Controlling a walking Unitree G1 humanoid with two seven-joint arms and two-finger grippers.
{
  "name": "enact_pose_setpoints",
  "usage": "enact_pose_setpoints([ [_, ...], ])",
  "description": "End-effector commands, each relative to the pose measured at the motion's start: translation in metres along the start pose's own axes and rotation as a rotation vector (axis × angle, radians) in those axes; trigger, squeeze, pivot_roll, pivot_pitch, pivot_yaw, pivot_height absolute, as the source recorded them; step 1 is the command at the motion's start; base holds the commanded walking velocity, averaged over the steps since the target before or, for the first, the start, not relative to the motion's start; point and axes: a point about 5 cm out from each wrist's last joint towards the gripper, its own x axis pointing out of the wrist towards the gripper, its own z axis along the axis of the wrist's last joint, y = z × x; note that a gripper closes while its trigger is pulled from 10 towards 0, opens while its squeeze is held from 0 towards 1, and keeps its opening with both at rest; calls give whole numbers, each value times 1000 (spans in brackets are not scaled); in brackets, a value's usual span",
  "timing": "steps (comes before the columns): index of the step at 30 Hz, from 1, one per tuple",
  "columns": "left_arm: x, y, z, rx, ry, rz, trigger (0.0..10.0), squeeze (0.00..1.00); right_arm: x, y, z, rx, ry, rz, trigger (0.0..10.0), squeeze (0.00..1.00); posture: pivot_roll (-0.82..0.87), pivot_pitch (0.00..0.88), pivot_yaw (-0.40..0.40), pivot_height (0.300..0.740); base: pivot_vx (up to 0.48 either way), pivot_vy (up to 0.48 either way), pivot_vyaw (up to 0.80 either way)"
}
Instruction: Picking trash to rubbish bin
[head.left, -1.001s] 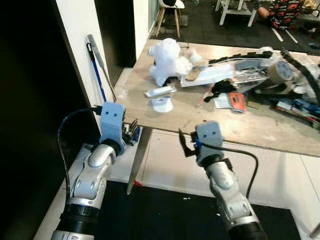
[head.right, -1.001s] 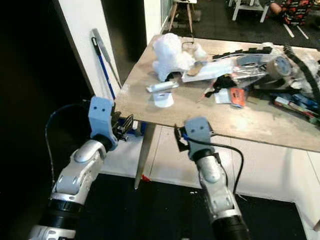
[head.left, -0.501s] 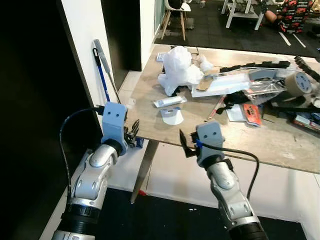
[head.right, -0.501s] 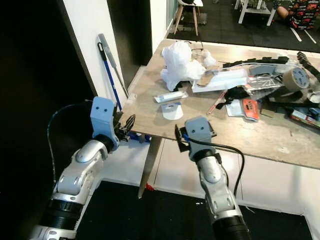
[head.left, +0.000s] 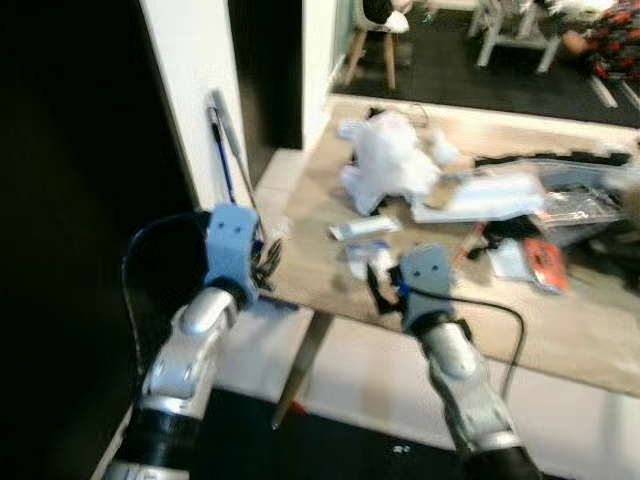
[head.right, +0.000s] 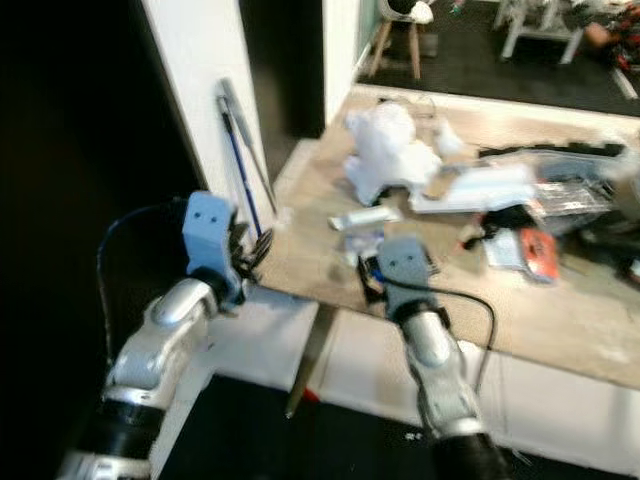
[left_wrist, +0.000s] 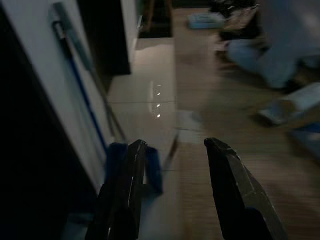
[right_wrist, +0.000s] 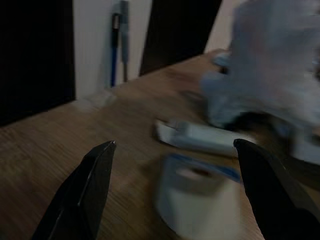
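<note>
Cluttered table (head.left: 560, 330); spread right claw (right_wrist: 172, 195) frames seemingly white cup (right_wrist: 197, 200).

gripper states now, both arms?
Left gripper: open, empty, at the table corner.
Right gripper: open, empty, facing the white cup.

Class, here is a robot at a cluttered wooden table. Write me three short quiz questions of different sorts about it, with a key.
1. True or false: the right claw is shut on the white cup.
2. The white crumpled bag lies on: A) floor B) table C) chair.
3. What leans against the wall beside the table?

Key: 1. False, it is open and holds nothing. 2. B. 3. A blue-handled stick.
</note>
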Motion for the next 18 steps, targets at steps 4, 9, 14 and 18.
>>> enact_pose_setpoints([
  [4, -1, -2, -6, -5, 29, -9, 10000, 0, -4, -4, -4, -20, 15, -4, 10000, 0, -40, 128, 47, 740, 338, 0, 0],
  [9, -1, -2, -6, -5, 28, -8, 10000, 0, -4, -3, -4, -19, 12, 2, 10000, 0, -39, 128, 48, 740, 333, 0, 0],
  [14, -2, 0, -6, -8, 21, 10, 10000, 0, -5, -2, 1, -23, -16, 8, 10000, 0, -40, 130, 50, 740, 105, 0, 0],
  [18, -2, 0, -4, -17, 14, 4, 10000, 0, -5, -1, 4, -29, -28, 13, 10000, 0, -39, 133, 51, 740, 0, 0, 0],
])
